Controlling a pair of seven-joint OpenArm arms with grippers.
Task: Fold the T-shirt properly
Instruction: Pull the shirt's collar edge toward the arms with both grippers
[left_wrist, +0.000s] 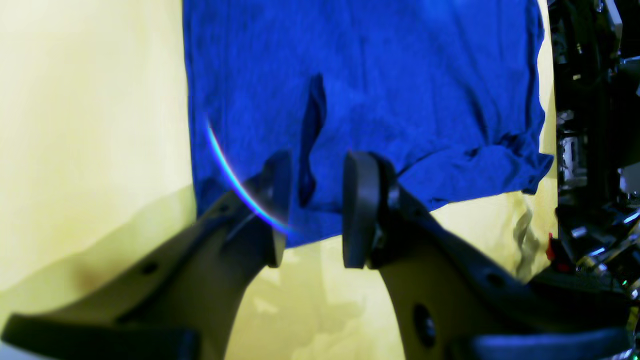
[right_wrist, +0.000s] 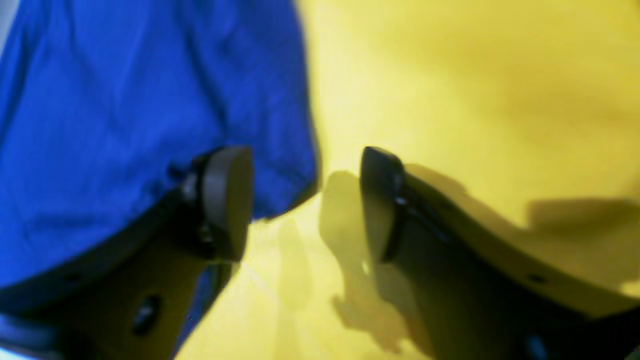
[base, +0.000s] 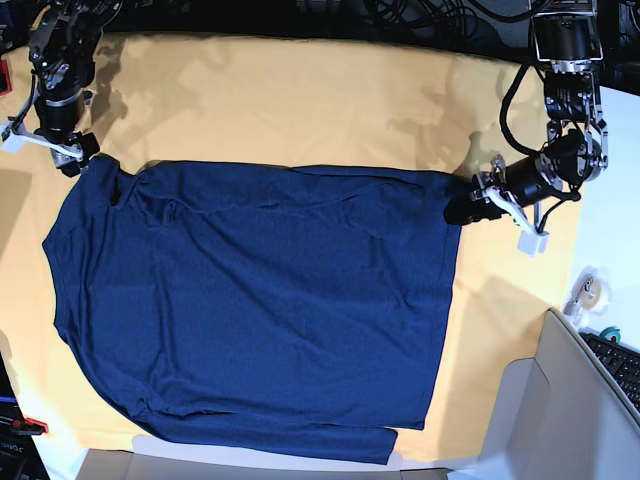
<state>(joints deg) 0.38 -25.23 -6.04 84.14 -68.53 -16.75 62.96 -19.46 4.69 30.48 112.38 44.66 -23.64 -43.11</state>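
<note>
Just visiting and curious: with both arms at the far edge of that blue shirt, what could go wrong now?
The left end effector hovers well above a raised fold of the T-shirt; a shallow pinch could slip off. The right end effector stands open at the shirt's corner and could grab the yellow cloth instead, leaving a skewed fold.

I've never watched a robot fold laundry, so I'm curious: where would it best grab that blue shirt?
Probably at the T-shirt's far corners, one per arm. The left gripper is still above the hem edge, coming in from the yellow table cloth side. The shirt lies flat, so only edges and wrinkles offer something to pinch.
</note>
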